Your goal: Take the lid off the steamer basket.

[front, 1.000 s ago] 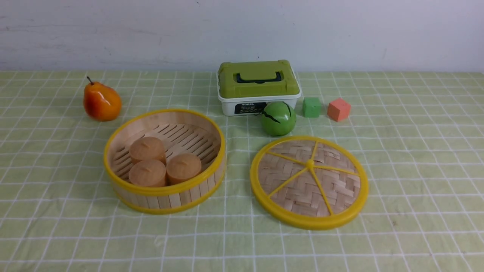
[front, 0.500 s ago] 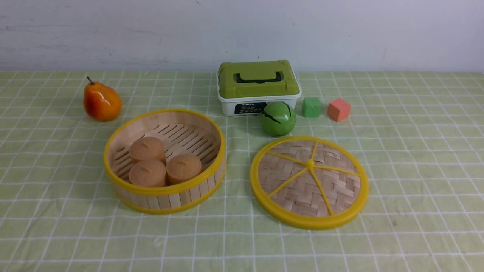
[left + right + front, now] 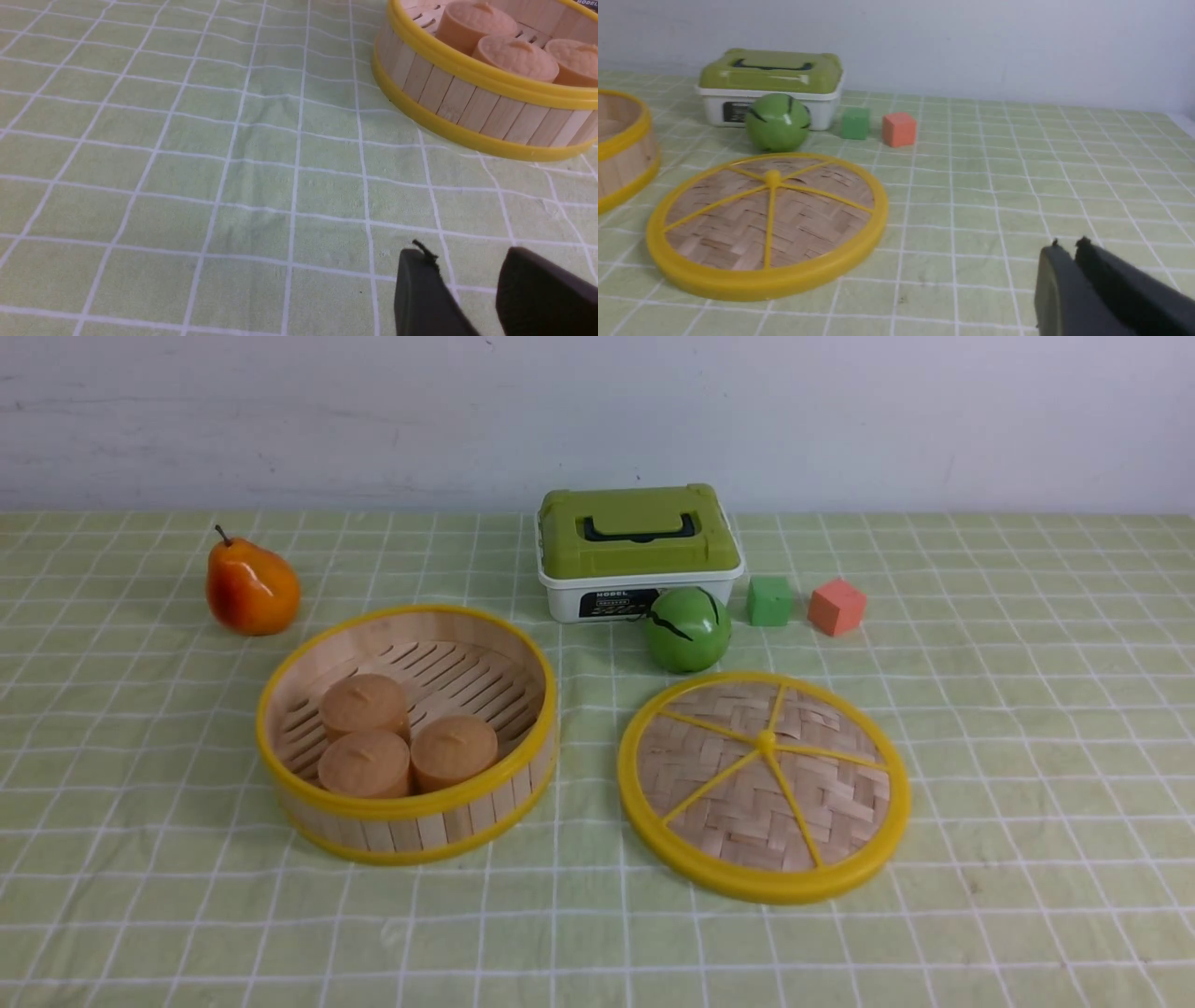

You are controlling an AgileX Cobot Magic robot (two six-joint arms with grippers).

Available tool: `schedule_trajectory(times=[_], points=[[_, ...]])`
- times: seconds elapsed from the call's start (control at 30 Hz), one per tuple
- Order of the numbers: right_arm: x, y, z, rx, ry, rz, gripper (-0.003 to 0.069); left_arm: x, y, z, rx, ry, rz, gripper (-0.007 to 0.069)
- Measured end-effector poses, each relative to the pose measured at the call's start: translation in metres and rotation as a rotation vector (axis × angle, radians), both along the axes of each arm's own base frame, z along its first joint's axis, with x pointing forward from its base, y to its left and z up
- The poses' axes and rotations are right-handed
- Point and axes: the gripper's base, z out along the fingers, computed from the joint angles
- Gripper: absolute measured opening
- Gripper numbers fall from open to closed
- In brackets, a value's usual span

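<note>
Task progress: done, by the look of it; only the right arm still moving.
Right gripper point(image 3: 1066, 243): near edge of the desk point(image 3: 1027, 756), low over bare cloth, well apart from the lid; fingers point(image 3: 1052, 280) nearly together, only a thin slit between, holding nothing.
Left gripper point(image 3: 460, 254): low over the cloth, short of the steamer basket, touching nothing; fingers point(image 3: 420, 289) apart by a narrow gap, empty.
Lid point(image 3: 764, 786): flat on the cloth, spokes and knob up, just beside the basket on its right, not touching it.
Steamer basket point(image 3: 408, 735): uncovered, upright, three tan cakes point(image 3: 406, 735) on its slatted floor.
Green ball point(image 3: 688, 628): just behind the lid.
Farther back: pear point(image 3: 250, 586) far left, green-lidded box point(image 3: 638, 551), green cube point(image 3: 769, 600), orange cube point(image 3: 836, 607).
</note>
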Motion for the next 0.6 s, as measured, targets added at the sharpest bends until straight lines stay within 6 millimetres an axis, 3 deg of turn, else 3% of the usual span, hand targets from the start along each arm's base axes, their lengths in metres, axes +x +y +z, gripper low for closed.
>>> schedule_trajectory(times=[0.07,0.27,0.6], points=[[-0.003,-0.003,-0.012,0.042,0.034,-0.044,0.0025,0.000,0.000,0.000,0.000,0.000,0.000,0.0239],[-0.005,-0.005,-0.023,0.109,0.139,-0.089,0.0035,0.000,0.000,0.000,0.000,0.000,0.000,0.0239],[-0.008,-0.006,-0.029,0.131,0.236,-0.106,0.0047,0.000,0.000,0.000,0.000,0.000,0.000,0.0239]])
